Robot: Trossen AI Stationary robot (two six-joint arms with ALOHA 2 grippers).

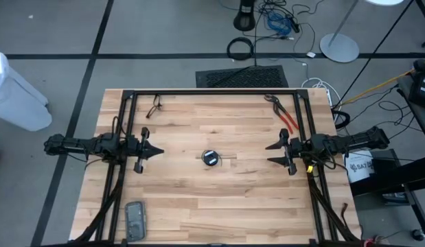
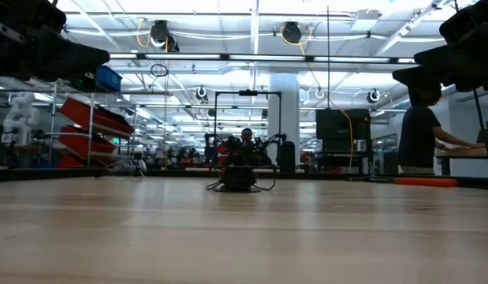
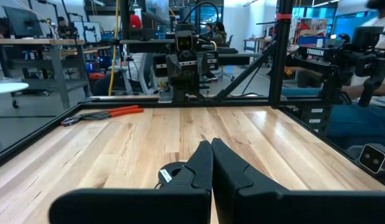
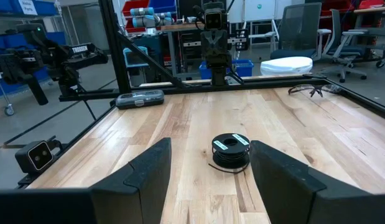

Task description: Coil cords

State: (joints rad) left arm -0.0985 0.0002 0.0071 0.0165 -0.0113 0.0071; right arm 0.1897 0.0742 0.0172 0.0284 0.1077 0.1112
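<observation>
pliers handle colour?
Red-orange; the pliers lie near the table's far right corner. Shows best in the high view.

One coiled cord (image 1: 210,158), one pair of pliers (image 1: 283,113), one pair of glasses (image 1: 154,107), two arms.

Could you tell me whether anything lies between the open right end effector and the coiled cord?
Nothing: in the high view only bare wood separates the right end effector from the coiled cord, and the right wrist view agrees.
</observation>
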